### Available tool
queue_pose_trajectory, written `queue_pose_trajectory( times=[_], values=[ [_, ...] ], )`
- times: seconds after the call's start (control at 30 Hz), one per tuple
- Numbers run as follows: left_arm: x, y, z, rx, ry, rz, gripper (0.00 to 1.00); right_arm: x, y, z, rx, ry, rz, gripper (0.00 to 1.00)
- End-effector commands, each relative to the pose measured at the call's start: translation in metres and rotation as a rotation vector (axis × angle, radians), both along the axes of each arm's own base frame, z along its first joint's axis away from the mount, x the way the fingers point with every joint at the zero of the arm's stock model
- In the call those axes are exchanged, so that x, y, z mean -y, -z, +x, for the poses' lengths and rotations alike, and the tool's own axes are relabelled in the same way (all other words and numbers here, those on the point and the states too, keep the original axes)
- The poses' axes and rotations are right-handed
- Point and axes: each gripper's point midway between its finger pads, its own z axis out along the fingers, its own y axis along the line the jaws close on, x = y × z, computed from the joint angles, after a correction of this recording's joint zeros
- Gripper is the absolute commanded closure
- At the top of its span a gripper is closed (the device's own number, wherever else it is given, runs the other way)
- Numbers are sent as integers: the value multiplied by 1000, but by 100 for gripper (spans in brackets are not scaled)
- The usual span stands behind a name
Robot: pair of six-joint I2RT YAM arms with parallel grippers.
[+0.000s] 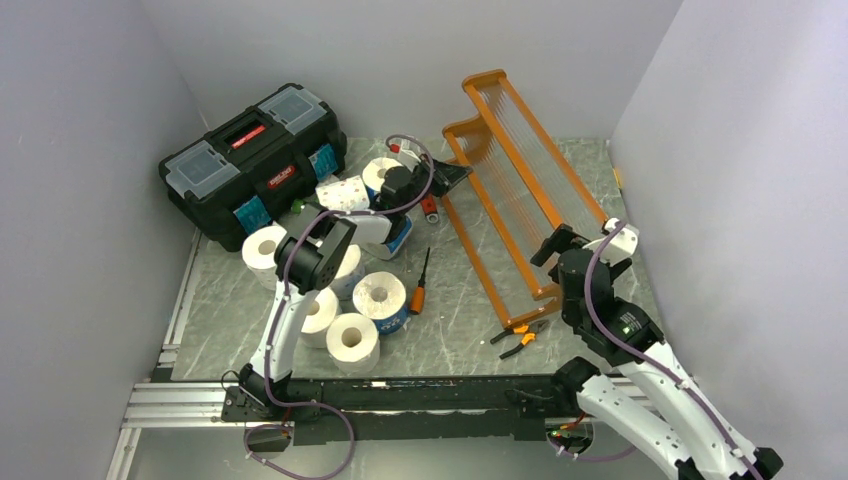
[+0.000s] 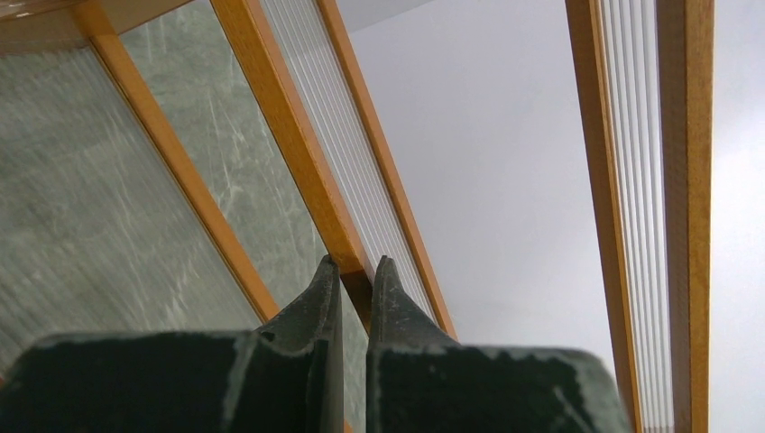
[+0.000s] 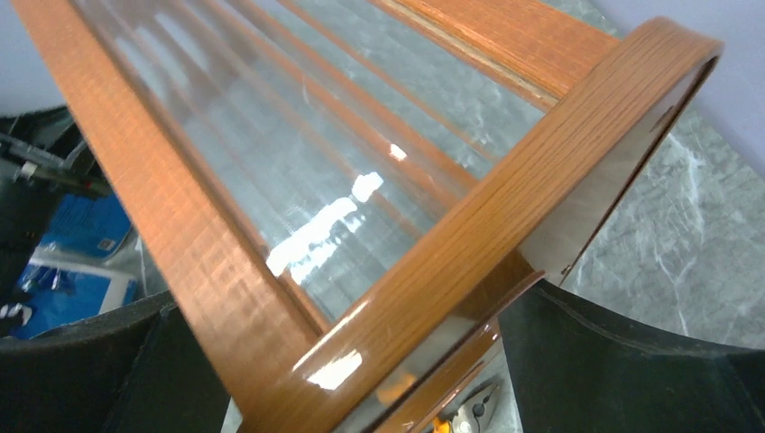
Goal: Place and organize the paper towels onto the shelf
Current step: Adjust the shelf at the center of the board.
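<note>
**Jaws sitting at both ends of the tipped shelf**

Jaws of the left gripper (image 2: 354, 271) are closing almost together on a thin wooden rail of the shelf (image 3: 505, 216), pinching it at the far end. The right gripper (image 1: 555, 243) is straddling the curved end frame with its jaws wide. Whether they are actually pressing on the wood I cannot tell.

The shelf is leaning between the two sets of jaws, not yet on its feet, so standing it up looks like the step in hand. Doing this well probably means turning both ends together, so the thin far pinch is not being twisted. The pliers (image 1: 520, 340) are lying just below the right jaws and need avoiding.

The paper towels (image 1: 380, 295) are waiting around and under the left arm, beside the toolbox (image 1: 250, 160). The left arm is covering several, so counting them is not possible.
</note>
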Motion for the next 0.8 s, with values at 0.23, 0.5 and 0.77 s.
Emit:
queue_pose_trajectory(
  times=[0.23, 0.5, 0.77],
  values=[
    [21, 27, -40, 103, 102, 108, 100, 17, -12, 21, 65, 64, 59, 1],
    [19, 19, -34, 103, 73, 98, 100, -40, -15, 23, 70, -247, 165, 0],
    [16, 18, -35, 98, 59, 92, 100, -70, -43, 4, 162, -387, 386, 0]
  ],
)
